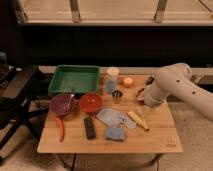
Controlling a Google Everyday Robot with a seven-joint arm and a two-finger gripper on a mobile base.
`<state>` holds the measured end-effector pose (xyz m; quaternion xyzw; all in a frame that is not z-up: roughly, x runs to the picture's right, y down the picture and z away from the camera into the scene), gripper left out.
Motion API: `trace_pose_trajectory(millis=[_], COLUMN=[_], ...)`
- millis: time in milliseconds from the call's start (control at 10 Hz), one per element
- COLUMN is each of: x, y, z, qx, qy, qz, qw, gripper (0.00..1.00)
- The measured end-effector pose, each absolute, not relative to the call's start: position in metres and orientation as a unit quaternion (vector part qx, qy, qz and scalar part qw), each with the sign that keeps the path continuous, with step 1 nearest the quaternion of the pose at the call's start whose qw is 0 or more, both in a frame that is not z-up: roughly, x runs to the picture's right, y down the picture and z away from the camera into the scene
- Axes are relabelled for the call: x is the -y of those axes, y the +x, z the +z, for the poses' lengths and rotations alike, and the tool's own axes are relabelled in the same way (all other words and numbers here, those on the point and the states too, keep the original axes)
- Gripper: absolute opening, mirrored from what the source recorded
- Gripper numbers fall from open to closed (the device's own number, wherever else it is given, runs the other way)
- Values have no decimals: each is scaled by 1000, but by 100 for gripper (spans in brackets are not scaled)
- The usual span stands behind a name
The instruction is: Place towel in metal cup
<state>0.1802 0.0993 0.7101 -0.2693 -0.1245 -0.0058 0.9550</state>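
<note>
Hanging right of the metal cup [116,95] was the gripper [141,100], its grip impossible to tell, towel [113,118] lay just before the cup.

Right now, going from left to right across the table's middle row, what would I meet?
Purple bowl, red bowl, metal cup, then the gripper, over the right part of the table.
</note>
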Motion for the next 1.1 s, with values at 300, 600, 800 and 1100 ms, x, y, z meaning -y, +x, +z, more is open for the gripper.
trace_pose_trajectory(millis=[300, 600, 800, 1100], x=[-113, -113, -114, -104], y=[145, 145, 135, 97], z=[714, 715, 726, 757], qx=[163, 163, 174, 201], qy=[-277, -277, -268, -239], qz=[-45, -45, -58, -74], qw=[946, 946, 946, 947], gripper=[65, 65, 65, 65])
